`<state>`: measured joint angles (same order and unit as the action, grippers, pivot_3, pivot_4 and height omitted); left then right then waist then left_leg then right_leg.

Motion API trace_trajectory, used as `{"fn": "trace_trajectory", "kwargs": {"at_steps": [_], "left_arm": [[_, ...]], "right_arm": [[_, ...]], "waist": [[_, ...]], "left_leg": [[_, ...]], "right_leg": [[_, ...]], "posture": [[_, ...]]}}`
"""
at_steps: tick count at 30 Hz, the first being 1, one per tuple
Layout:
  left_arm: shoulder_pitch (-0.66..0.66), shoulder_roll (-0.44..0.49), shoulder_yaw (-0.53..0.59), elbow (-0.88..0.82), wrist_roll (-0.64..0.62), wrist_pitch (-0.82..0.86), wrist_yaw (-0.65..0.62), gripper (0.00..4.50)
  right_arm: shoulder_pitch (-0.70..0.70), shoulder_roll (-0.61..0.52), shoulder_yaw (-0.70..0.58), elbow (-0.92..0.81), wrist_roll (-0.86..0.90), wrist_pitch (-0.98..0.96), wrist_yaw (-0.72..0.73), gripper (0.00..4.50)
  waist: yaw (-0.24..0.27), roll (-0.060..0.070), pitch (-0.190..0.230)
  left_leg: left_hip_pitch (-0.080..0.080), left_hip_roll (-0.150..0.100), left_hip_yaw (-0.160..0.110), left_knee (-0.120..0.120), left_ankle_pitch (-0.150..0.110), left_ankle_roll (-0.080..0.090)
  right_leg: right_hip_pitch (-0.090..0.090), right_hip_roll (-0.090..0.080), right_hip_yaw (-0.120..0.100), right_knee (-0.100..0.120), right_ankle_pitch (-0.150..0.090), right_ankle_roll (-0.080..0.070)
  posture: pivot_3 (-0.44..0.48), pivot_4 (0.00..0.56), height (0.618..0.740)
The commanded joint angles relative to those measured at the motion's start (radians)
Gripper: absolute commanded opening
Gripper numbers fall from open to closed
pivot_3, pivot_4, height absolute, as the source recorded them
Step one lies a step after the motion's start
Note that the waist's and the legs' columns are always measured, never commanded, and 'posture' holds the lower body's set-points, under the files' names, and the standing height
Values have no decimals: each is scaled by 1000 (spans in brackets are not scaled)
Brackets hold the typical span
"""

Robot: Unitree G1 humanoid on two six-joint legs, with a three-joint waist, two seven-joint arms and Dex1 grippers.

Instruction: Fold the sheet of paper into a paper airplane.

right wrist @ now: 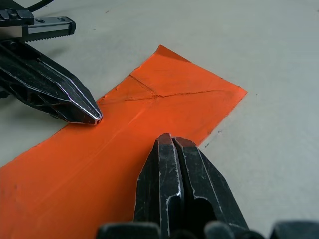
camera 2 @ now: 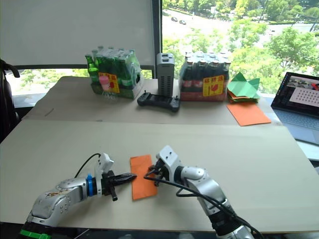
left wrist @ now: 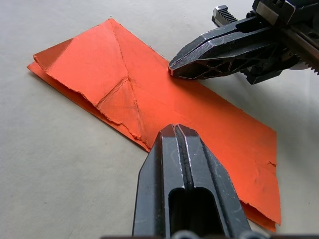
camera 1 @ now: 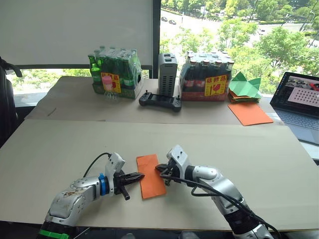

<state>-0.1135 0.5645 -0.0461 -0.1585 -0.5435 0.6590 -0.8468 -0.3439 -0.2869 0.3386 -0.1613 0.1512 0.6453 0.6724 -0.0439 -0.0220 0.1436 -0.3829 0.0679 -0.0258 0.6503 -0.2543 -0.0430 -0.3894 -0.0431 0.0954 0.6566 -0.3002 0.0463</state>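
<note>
Low in the centre of the head-camera frame, the sheet of paper (camera 1: 150,175) lies flat on the worktop (camera 1: 239,149), already folded into a long narrow strip. The left gripper (camera 1: 135,176) comes in from the lower left and the right gripper (camera 1: 162,170) from the lower right, so their tips meet the strip from opposite long edges. Both pairs of jaws are closed to a point with nothing pinched between them, which I judge suits pressing and pinning the layers down while a crease is set. In the wrist views the bright orange strip shows two stacked layers along its edge, crease lines near one squared-off end, and a centre crease running its length.
</note>
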Motion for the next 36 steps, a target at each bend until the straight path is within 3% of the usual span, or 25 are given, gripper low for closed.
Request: {"fn": "trace_trajectory", "kwargs": {"at_steps": [1, 36], "left_arm": [[8, 19, -10, 41, 40, 23, 18, 0], [-3, 29, -14, 42, 37, 27, 16, 0]], "right_arm": [[31, -31, 25, -16, 15, 48, 31, 28], [135, -208, 58, -160, 174, 171, 171, 28]], "waist": [[0, 0, 0], [1, 0, 0]], "left_leg": [[0, 0, 0, 0, 0, 0], [1, 0, 0, 0, 0, 0]], "right_leg": [[0, 0, 0, 0, 0, 0], [1, 0, 0, -1, 0, 0]], "posture": [[0, 150, 740], [0, 150, 740]]}}
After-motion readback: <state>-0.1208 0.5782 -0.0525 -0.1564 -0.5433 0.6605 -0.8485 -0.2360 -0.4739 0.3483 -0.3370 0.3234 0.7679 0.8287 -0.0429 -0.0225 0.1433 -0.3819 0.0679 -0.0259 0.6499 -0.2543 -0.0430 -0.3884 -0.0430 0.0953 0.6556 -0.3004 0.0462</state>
